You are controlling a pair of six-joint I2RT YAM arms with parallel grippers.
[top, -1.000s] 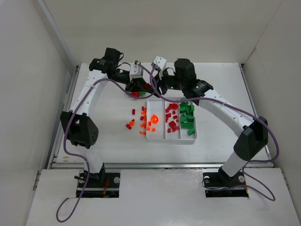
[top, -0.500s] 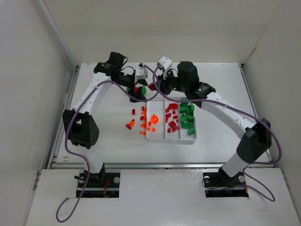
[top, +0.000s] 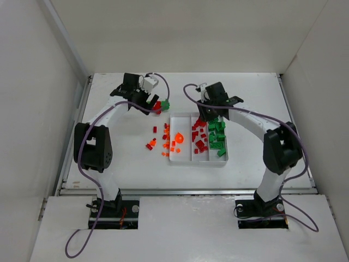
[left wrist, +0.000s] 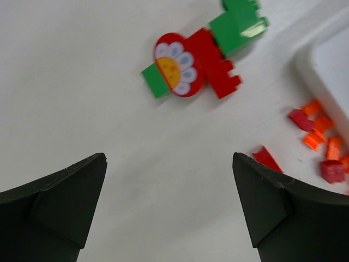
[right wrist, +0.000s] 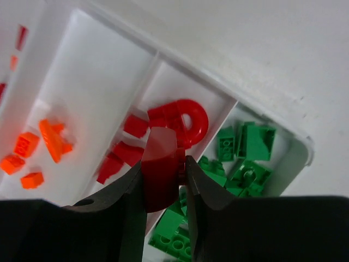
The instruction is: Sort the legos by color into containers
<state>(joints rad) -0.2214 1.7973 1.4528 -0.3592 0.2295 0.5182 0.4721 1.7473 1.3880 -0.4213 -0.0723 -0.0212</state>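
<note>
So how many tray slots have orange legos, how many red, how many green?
Orange-lego slot: 1
Red-lego slot: 1
Green-lego slot: 1
Total: 3 slots

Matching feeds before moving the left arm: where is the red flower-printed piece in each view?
Top external: flower piece on the table just beyond the tray's far-left corner; print too small to see.
Left wrist: upper centre, with green bricks beside it.
Right wrist: not in view.
Shared landmark: the white tray, in all three views.
</note>
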